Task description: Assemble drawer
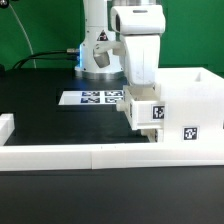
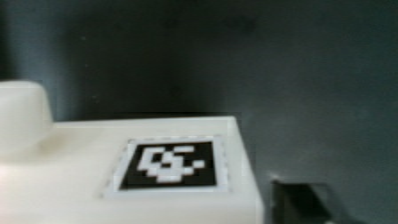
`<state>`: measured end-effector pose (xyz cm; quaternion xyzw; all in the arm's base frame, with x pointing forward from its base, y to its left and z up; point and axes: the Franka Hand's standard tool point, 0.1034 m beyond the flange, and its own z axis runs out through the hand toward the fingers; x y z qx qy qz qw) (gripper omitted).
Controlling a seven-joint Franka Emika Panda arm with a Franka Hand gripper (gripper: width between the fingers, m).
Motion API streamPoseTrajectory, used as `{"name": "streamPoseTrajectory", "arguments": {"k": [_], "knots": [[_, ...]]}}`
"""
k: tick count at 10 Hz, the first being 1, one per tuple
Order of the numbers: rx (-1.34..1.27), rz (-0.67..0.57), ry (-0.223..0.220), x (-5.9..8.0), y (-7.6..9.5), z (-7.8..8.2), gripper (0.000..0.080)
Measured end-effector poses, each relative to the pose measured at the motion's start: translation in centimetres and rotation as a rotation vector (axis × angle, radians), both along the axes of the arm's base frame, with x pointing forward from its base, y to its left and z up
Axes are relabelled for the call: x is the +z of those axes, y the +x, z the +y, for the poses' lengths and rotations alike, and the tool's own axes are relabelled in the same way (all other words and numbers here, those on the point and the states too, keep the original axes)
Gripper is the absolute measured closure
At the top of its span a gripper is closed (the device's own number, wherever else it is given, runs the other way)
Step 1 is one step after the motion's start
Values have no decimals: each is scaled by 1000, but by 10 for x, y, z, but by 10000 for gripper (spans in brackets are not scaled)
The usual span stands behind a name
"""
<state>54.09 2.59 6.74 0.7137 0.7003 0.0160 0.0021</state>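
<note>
the gripper [image 1: 140, 122] is low against the box [image 1: 190, 105], on its side toward the marker board [image 1: 100, 98]; i cannot tell if it grasps.

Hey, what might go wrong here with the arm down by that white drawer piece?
1. The claw sits low against the white box, its fingers hidden in the exterior view, so a weak or off-centre grip would go unnoticed.
2. The border wall lies right in front; sliding the box could jam it there.
</note>
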Motion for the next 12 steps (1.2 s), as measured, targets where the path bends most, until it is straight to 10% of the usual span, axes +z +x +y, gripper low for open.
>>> {"name": "streamPoseTrajectory", "arguments": {"k": [1,3,6,9,12], "knots": [[-20,-10,-2,7,1,2,332],[-23,-27,-14,27,5,-2,165],[-4,-40,-29,47,11,-26,152],[5,-33,-22,43,10,-30,150],[55,-2,88,17,8,-55,150]]}}
